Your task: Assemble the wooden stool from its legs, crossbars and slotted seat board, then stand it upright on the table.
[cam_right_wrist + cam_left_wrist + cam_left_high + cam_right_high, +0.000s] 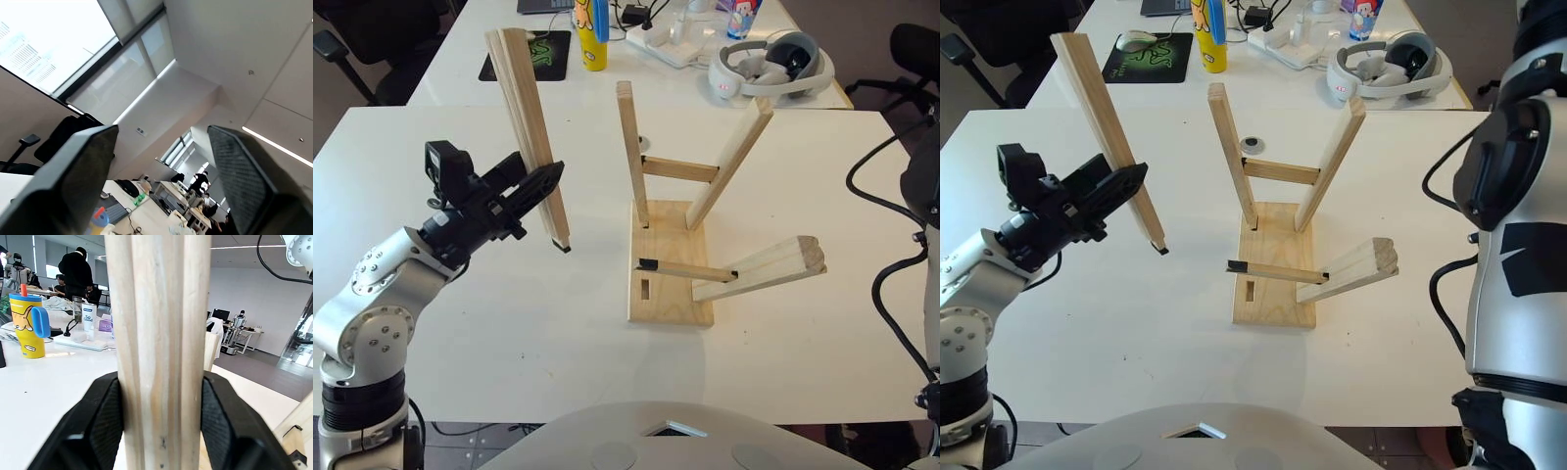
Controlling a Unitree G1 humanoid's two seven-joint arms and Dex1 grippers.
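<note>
A: Left eye view: the left gripper (540, 188) is clamped on the lower part of a leg (527, 117). The leg is tilted, its foot clear above the table (460, 323). The seat board (671, 294) lies flat with three legs (631, 157) standing in it.

B: I'd square the held leg over a free slot (645, 288) before lowering.

A: Left wrist view: both pads (100, 421) press the leg evenly. Right wrist view: the right gripper (161, 147) gapes wide, holding nothing, aimed at a ceiling.

B: Behind the table, a second desk carries a headset (769, 64) and a yellow bottle (591, 29).
</note>
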